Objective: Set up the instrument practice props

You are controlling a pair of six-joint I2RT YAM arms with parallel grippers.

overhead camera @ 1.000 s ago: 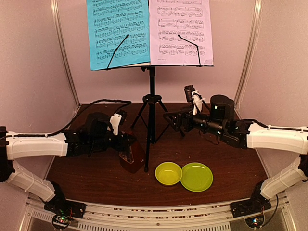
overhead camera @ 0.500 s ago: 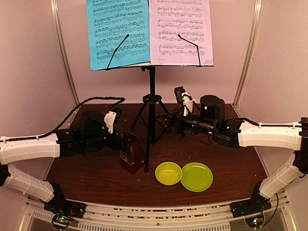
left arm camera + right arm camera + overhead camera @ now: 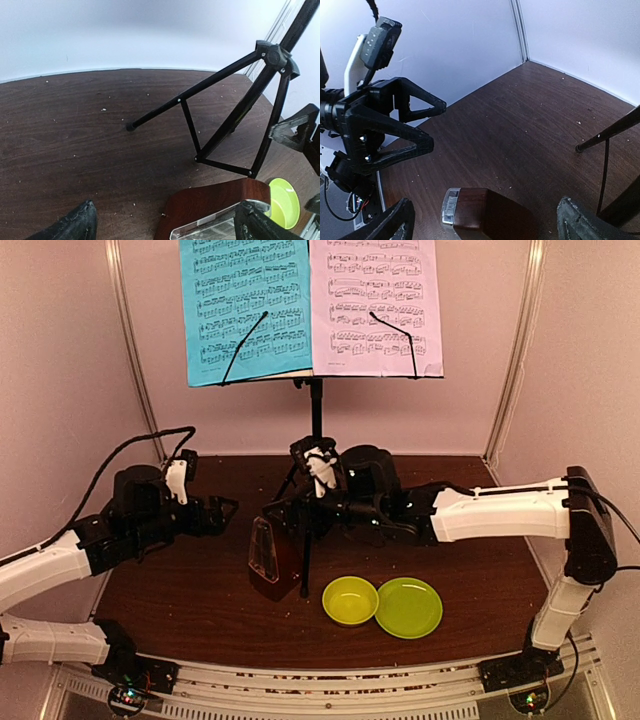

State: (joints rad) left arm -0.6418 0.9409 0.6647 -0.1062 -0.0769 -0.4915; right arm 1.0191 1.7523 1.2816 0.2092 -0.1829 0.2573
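Note:
The black tripod music stand rises at mid-table. On its desk rest a blue sheet and a pale lilac sheet. The brown wooden metronome stands upright on the table, just left of the stand's front leg. My left gripper is open and sits apart to the metronome's left. In its wrist view the metronome lies off to the right, ahead of that gripper. My right gripper reaches past the pole, open. The metronome's top shows between its wide fingers, untouched.
A yellow-green bowl and a green plate sit side by side near the front edge, right of the metronome. The tripod's legs spread over the table's middle. White walls enclose the table's left, back and right sides.
My left gripper opened, let go of the metronome and drew back to the left. The right arm swept left past the stand to the metronome, which now stands upright.

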